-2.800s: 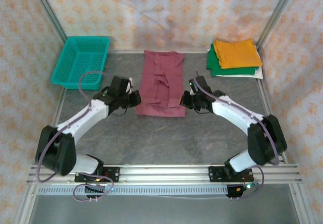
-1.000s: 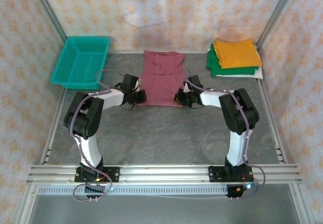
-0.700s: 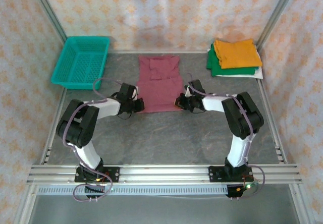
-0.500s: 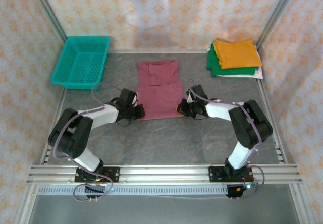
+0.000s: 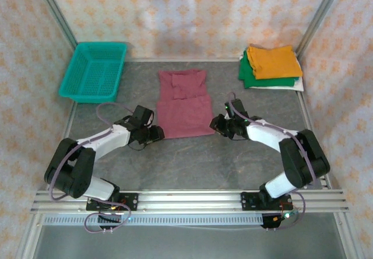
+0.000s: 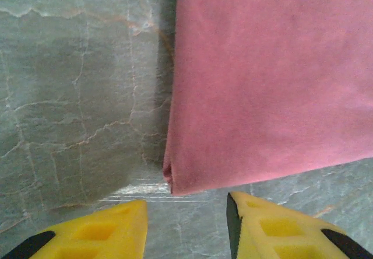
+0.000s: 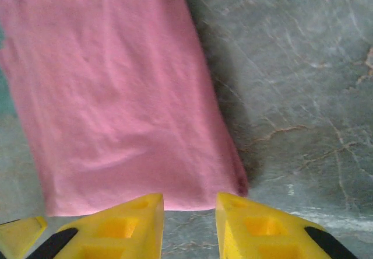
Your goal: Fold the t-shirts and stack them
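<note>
Since half a second ago both arms have drawn back from the near corners of the maroon t-shirt (image 5: 183,104), and the cloth has kept its place. It lies flat and lengthwise in the middle of the counter (image 5: 192,165), smoother than the rumpled strip of a few seconds back.

The left pincer (image 5: 158,133) sits just off the near left corner. Its yellow fingers stand apart with bare counter between them, gripping nothing, and in the left wrist view the corner lies just ahead of the gap (image 6: 186,212). The right pincer (image 5: 217,125) is likewise parted and empty, the near hem just beyond its tips (image 7: 189,203).

The shirt's long edges run straight. A bare strip separates it from the teal basket (image 5: 88,96) at far left. Another separates it from the stack at far right, orange t-shirt (image 5: 273,60) on green (image 5: 256,79) on white (image 5: 298,84). Wide open counter lies nearer, between the arms.
</note>
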Motion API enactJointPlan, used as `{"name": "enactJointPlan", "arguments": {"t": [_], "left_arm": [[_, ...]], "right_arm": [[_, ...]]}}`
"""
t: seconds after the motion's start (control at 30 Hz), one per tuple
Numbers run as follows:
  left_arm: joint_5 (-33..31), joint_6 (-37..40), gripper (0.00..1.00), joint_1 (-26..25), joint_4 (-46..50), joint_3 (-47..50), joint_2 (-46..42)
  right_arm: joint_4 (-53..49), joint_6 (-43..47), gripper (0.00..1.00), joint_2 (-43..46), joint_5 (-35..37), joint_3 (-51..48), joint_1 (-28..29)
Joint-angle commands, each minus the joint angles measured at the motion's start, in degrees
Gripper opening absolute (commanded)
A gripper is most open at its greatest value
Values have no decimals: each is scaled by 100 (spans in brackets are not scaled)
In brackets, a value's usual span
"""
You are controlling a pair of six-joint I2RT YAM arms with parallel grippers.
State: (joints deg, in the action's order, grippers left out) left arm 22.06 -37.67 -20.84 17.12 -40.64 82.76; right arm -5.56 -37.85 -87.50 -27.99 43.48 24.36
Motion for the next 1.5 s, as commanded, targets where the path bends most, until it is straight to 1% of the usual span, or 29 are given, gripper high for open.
{"name": "enactJointPlan", "arguments": {"t": [0.0,0.2,0.43,0.63,0.73,0.77,0.8,0.83,0.87,0.93,1.0,1.07,1.17,1.27,1.37,1.47], "left_arm": [[23,46,41,54,-78,-119,187],[-9,143,41,54,-283,-295,447],[-33,225,40,45,-297,-543,716],[62,208,40,45,-415,-621,969],[52,199,36,45,-500,-575,1070],[37,199,32,45,-517,-567,1091],[27,190,25,45,-534,-550,1097],[6,188,21,45,-530,-541,1099],[-30,186,19,45,-519,-532,1101],[-94,207,11,45,-469,-538,1088],[-151,241,8,45,-420,-546,1078],[-186,256,6,45,-394,-551,1084],[-159,278,6,45,-394,-558,1083],[-183,295,5,45,-360,-557,1074],[-190,313,5,45,-319,-557,1066],[-197,330,3,48,-289,-563,1059]], "right_arm": [[186,-61,29,-123,-35,-29,1],[272,5,29,-154,-11,-94,-1],[475,-21,29,-214,8,-261,4],[629,-78,29,-251,1,-335,-2],[815,-183,32,-172,11,-441,-28],[822,-188,34,-140,12,-446,-49],[811,-188,35,-109,-5,-446,-70],[824,-188,36,-97,-41,-454,-94],[846,-167,37,-85,-110,-455,-126],[741,-97,39,-53,-94,-429,-167],[715,23,41,-38,-14,-441,-190],[621,164,42,-161,-138,-336,-201],[785,208,42,-437,-435,-220,-160],[903,207,41,-666,-523,-133,-58],[1191,140,38,-821,-588,-109,21],[1406,36,33,-965,-607,-52,61]]}}
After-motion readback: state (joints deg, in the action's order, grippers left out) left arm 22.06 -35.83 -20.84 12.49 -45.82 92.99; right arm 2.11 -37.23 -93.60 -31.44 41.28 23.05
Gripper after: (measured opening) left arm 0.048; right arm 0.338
